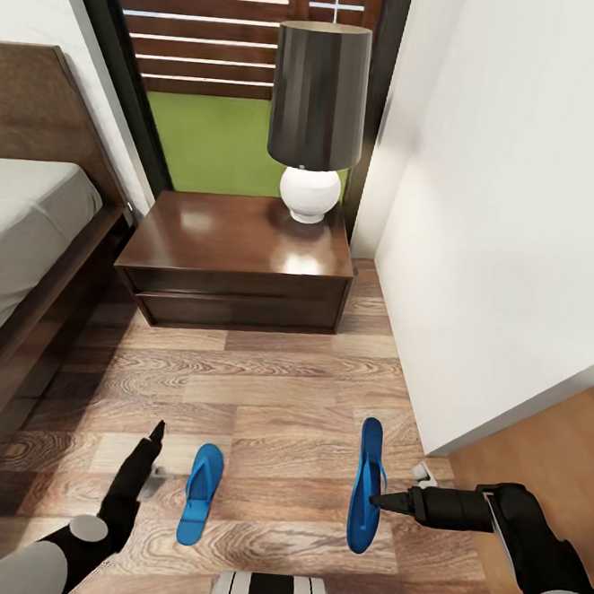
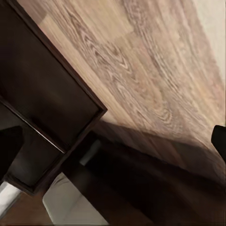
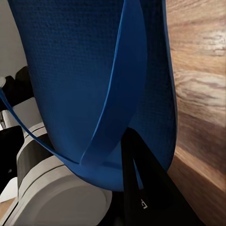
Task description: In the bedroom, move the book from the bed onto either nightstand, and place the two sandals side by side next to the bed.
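White walls (image 1: 502,216) meet a brown wood-plank floor (image 1: 279,395). A black-framed window (image 1: 235,75) shows a slatted fence and grass. A dark-shaded lamp (image 1: 317,110) with a white base stands before it.

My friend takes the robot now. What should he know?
Right gripper is shut on the right sandal, which looks held rather than flat on the floor.
Left gripper holds nothing; whether open or shut is unclear.
Left sandal lies on the floor, well apart from the other.
Nightstand top carries a lamp, no book.
Left: pair the sandals beside the bed; move the book.
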Robot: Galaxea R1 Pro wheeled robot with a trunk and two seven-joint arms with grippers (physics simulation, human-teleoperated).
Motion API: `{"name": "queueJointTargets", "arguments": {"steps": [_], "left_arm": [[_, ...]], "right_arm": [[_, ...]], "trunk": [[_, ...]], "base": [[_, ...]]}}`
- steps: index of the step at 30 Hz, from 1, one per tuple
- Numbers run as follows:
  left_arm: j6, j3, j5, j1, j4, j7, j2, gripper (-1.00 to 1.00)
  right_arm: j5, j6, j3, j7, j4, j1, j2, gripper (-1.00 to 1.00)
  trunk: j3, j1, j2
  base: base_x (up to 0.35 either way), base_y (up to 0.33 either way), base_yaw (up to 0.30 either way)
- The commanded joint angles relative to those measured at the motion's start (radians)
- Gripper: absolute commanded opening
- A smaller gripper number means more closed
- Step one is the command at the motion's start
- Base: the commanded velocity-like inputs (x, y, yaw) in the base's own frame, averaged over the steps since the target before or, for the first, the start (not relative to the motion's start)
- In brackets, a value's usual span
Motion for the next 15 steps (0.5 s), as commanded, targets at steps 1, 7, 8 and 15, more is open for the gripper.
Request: {"name": "queueJointTargets", "arguments": {"steps": [1, 7, 8, 15], "left_arm": [[0.006, -0.007, -0.011, 0.0, -0.002, 0.025, 0.012, 1.0], [-0.085, -0.013, -0.029, 0.0, -0.025, 0.257, 0.104, 1.0], [-0.129, -0.015, -0.041, 0.0, -0.026, 0.272, 0.109, 1.0], [-0.36, -0.013, -0.356, -0.013, -0.032, 0.261, 0.124, 1.0]], "right_arm": [[0.011, 0.015, -0.002, 0.013, -0.001, -0.001, 0.001, -1.0], [0.012, 0.015, -0.002, 0.013, -0.001, -0.001, 0.001, -1.0], [0.011, 0.015, -0.002, 0.013, -0.001, -0.001, 0.001, -1.0], [0.011, 0.015, -0.003, 0.014, -0.001, -0.001, 0.0, -1.0]], "trunk": [[-0.001, 0.0, 0.0], [-0.001, 0.0, 0.0], [-0.001, 0.0, 0.0], [-0.001, 0.0, 0.0]], "base": [[0.0, 0.0, 0.0], [0.0, 0.0, 0.0], [0.0, 0.0, 0.0], [0.0, 0.0, 0.0]]}}
